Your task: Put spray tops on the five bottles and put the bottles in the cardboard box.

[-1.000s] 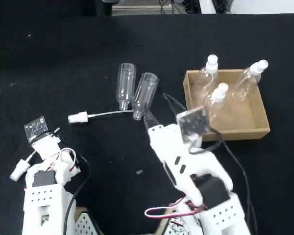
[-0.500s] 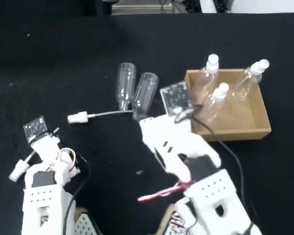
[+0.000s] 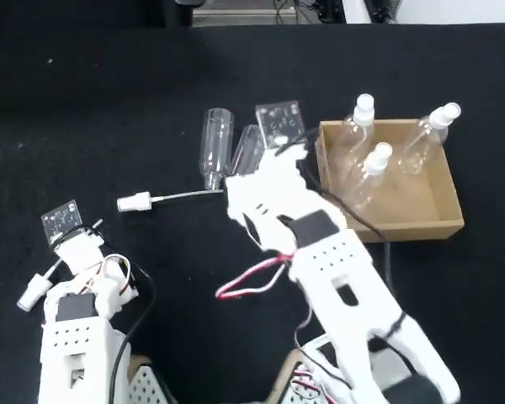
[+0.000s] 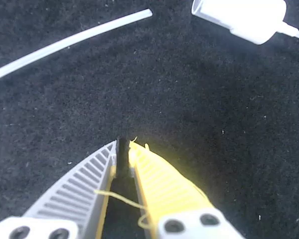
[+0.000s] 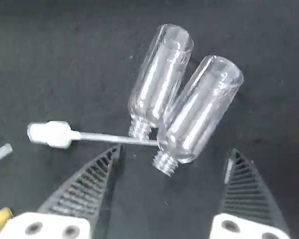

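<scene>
Two clear uncapped bottles lie side by side, one [image 5: 161, 79] beside the other [image 5: 199, 112], necks toward my right gripper [image 5: 175, 149]. It is open, a finger on each side of the nearer bottle's neck, touching nothing. In the high view the right arm [image 3: 278, 202] covers part of one bottle [image 3: 247, 150], with the other bottle [image 3: 215, 145] beside it. A white spray top [image 3: 135, 202] with a long tube lies by their necks. My left gripper [image 4: 122, 145] is shut and empty over the cloth, a second spray top's tube just ahead of it. Three capped bottles stand in the cardboard box [image 3: 396, 225].
The table is covered in black cloth. A thin white tube [image 4: 70, 42] lies on it near the left gripper. The left arm [image 3: 76, 311] stands at the front left, with the second spray top [image 3: 34, 293] beside it. The right arm's red and white cables [image 3: 244, 282] loop behind it.
The right arm has swung away from the box's front corner toward the two lying bottles and now hides part of one. The left arm has not moved.
</scene>
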Controlling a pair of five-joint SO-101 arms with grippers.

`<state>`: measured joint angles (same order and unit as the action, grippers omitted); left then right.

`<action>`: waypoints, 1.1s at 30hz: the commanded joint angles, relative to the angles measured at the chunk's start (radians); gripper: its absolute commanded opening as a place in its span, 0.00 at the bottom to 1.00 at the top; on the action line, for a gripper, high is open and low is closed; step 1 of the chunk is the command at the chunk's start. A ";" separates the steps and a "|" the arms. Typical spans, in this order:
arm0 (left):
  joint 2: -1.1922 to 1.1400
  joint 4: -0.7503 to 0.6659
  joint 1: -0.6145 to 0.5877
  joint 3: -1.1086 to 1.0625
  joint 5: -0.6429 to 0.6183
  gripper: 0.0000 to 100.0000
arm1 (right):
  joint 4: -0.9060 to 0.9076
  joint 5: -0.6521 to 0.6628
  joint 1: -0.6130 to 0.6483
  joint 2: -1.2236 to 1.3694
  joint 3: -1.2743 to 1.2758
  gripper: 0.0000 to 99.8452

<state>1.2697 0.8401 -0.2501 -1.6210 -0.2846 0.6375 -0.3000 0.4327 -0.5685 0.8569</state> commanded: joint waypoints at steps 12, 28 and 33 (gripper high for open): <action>0.003 -0.011 -0.007 -0.002 -0.005 0.04 | -0.126 -0.114 -0.051 0.433 -0.308 0.28; 0.003 -0.011 -0.007 -0.002 -0.005 0.04 | -0.183 -0.178 -0.133 0.700 -0.492 0.28; 0.003 -0.011 -0.007 -0.002 -0.005 0.04 | -0.176 -0.180 -0.138 0.756 -0.530 0.28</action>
<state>1.2697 0.8401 -0.2501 -1.6210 -0.2831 0.4887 -0.4687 0.3130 0.1880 0.3951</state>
